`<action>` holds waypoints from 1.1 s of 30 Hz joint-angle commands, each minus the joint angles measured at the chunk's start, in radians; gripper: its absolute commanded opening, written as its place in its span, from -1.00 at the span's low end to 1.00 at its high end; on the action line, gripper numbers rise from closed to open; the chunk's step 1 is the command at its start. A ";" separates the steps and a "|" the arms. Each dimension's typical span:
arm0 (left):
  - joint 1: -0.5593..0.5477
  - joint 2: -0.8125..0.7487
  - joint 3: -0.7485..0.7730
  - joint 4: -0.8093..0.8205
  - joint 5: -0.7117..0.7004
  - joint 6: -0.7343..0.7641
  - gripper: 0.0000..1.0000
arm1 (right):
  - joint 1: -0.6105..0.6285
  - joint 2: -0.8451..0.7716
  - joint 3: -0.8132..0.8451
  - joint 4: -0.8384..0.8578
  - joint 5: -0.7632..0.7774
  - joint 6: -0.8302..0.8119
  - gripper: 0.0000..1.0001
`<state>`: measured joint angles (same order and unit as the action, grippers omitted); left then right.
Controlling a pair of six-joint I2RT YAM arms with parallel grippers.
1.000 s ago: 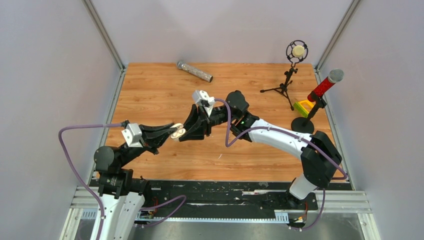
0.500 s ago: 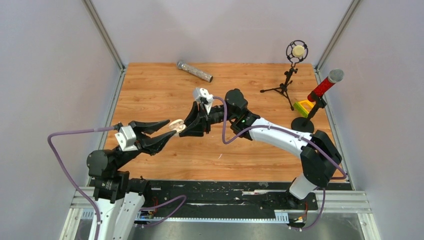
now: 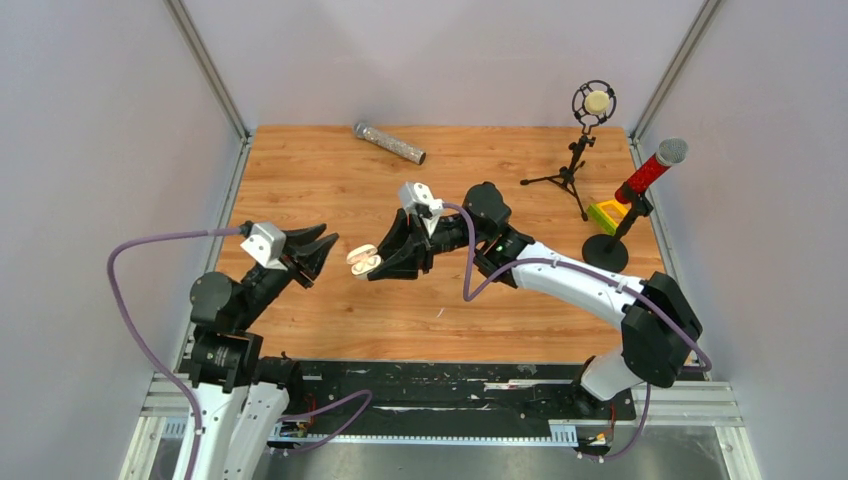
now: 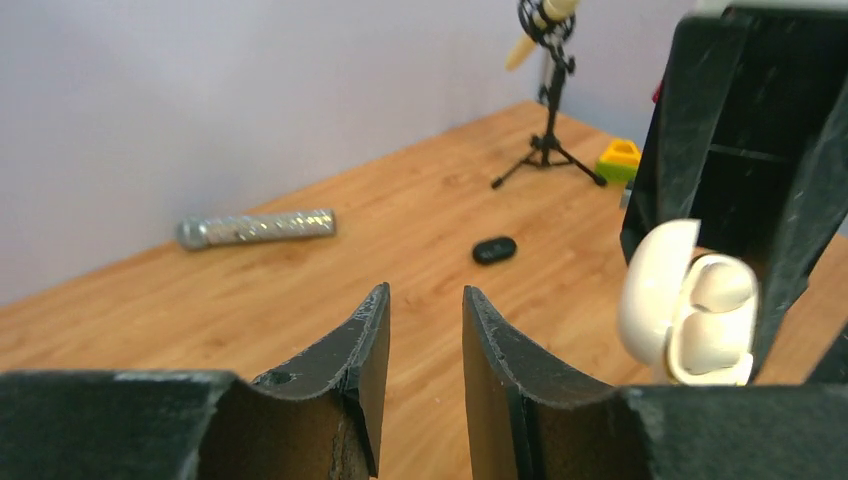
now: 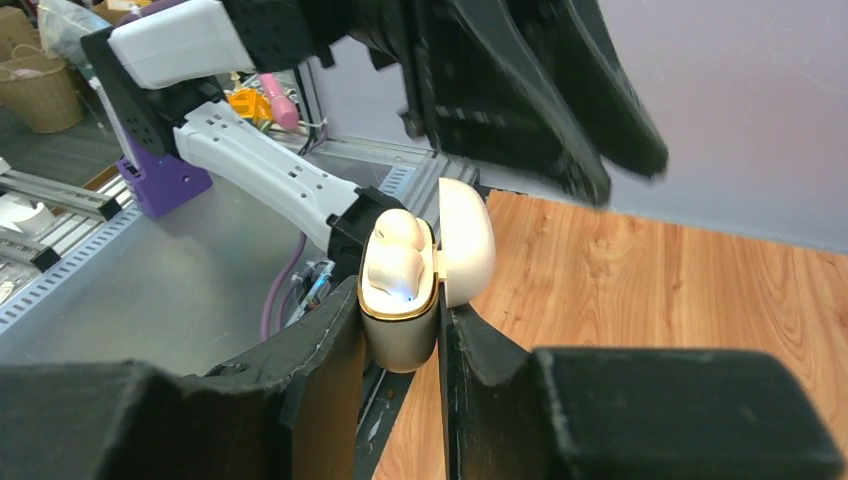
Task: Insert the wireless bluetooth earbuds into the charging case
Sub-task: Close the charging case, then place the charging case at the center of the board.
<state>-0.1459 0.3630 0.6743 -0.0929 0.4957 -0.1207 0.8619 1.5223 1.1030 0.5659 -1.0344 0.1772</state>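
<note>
My right gripper point(image 3: 378, 264) point(image 5: 402, 322) is shut on the cream charging case point(image 3: 364, 261) point(image 5: 405, 335), held above the table with its lid swung open. Whitish earbuds point(image 5: 395, 255) point(image 4: 718, 300) sit in the case's wells, with a blue glow beneath them. My left gripper point(image 3: 322, 250) point(image 4: 425, 295) hangs a short way left of the case; its jaws stand apart with nothing between them. In the left wrist view the case point(image 4: 650, 300) is at the right. A small black roundish object point(image 4: 494, 250) lies on the wood farther back.
A silver glitter microphone point(image 3: 390, 143) point(image 4: 255, 228) lies at the table's back edge. At the back right stand a tripod microphone point(image 3: 590, 105), a red microphone on a round base point(image 3: 645, 175) and a yellow-green block point(image 3: 605, 214). A white fleck point(image 3: 440, 313) marks the near wood.
My left gripper was shut at the case's mouth, then opened and drew back to the left, away from the case. The right gripper, still holding the case, shifted slightly right.
</note>
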 commanded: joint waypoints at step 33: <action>0.000 -0.043 -0.001 -0.120 -0.234 0.072 0.28 | -0.240 0.112 0.045 -0.332 0.411 0.214 -1.00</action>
<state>-0.1467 0.3252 0.6670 -0.1188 0.5438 -0.1009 0.7158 1.5959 1.1774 0.3531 -0.8368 0.2558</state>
